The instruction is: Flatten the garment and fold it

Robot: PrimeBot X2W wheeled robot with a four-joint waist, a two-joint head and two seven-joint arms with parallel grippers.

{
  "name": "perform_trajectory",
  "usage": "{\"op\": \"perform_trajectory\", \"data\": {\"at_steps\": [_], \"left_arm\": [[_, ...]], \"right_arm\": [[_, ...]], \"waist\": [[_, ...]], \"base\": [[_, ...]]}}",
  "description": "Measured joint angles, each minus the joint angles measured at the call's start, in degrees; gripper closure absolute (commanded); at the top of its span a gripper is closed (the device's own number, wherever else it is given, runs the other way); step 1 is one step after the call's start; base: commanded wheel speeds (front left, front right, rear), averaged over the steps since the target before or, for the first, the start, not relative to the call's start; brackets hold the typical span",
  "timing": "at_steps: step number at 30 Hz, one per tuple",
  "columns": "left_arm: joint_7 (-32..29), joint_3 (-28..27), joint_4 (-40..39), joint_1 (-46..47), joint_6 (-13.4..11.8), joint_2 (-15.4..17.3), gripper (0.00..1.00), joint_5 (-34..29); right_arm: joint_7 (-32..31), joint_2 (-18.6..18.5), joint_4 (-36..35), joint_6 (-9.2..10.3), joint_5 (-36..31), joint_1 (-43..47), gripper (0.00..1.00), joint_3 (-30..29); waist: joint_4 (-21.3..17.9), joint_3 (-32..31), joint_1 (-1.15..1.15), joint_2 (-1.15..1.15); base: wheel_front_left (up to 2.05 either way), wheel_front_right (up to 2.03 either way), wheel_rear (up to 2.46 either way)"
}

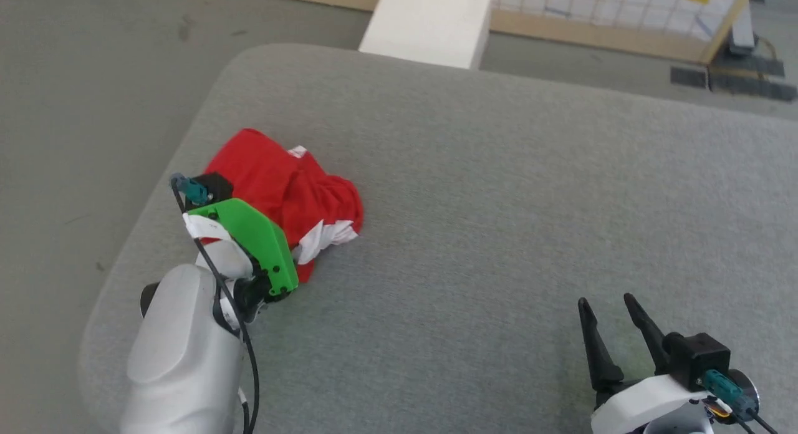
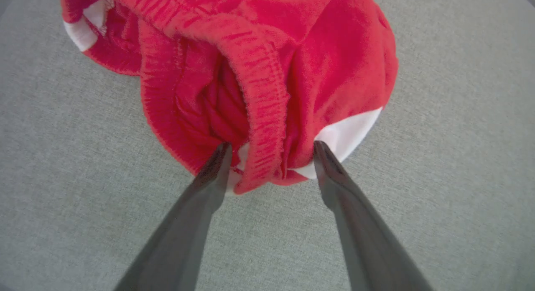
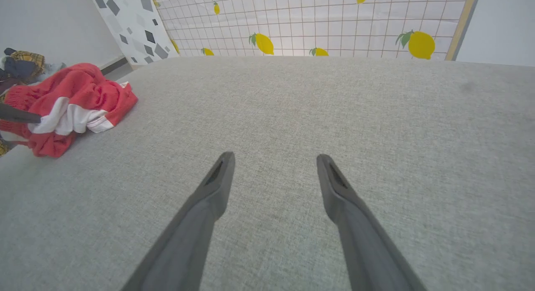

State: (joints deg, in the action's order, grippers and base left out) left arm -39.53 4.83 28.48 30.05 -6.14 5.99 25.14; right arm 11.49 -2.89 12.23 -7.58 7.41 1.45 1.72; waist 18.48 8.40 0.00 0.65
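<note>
Counter (image 1: 499, 172): padded, grey woven fabric cover, rounded corner at far L. On it: red shorts (image 1: 280, 178) w/ white trim, crumpled in a heap nr the L edge, ribbed waistband bunched on top, white band showing at the near side.

Grey forearm (image 1: 181, 359), green bracket (image 1: 259, 241), black cable (image 1: 252, 371), dark right pincer (image 1: 603, 297).
</note>
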Motion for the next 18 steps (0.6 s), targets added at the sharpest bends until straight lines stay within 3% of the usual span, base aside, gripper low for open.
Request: {"op": "perform_trajectory", "data": {"at_steps": [1,2,3,4,10,18], "left_arm": [[-0.2,-0.1,0.3,-0.1,-0.1,0.0,0.0,0.1],[-0.2,-0.1,0.5,-0.2,-0.1,0.0,0.21,0.6],[-0.2,0.0,0.4,-0.3,0.0,-0.1,0.82,0.9],[0.5,0.0,0.2,-0.5,0.1,-0.3,1.0,1.3],[5.9,-0.2,-2.1,-0.7,2.1,-1.0,1.0,2.6],[16.6,-0.6,-8.5,2.4,5.6,-0.8,1.0,2.5]], "right_arm": [[-0.2,0.0,-0.2,0.0,0.0,0.0,0.0,-0.1],[-0.2,0.0,-0.4,0.01,0.0,0.0,0.0,-0.3],[-0.3,0.0,-0.6,0.0,-0.1,0.0,0.0,-0.4],[-0.3,0.0,-0.8,0.0,-0.2,0.0,0.0,-0.7],[-0.4,0.0,-0.6,0.0,-0.1,0.0,0.0,-0.8],[1.0,0.0,1.9,0.0,3.0,-0.4,0.0,1.7]], "waist": [[-0.5,0.5,0.0,0.0],[-0.9,1.0,0.0,0.0],[-1.2,1.5,0.0,0.0],[-1.4,2.0,0.0,0.0],[-1.5,3.1,0.0,0.0],[-1.3,-0.3,0.0,0.0]], "base": [[0.0,0.0,0.0],[0.0,0.0,0.0],[0.0,0.0,0.0],[0.0,0.0,0.0],[0.0,0.0,0.0],[0.0,0.0,0.0]]}}
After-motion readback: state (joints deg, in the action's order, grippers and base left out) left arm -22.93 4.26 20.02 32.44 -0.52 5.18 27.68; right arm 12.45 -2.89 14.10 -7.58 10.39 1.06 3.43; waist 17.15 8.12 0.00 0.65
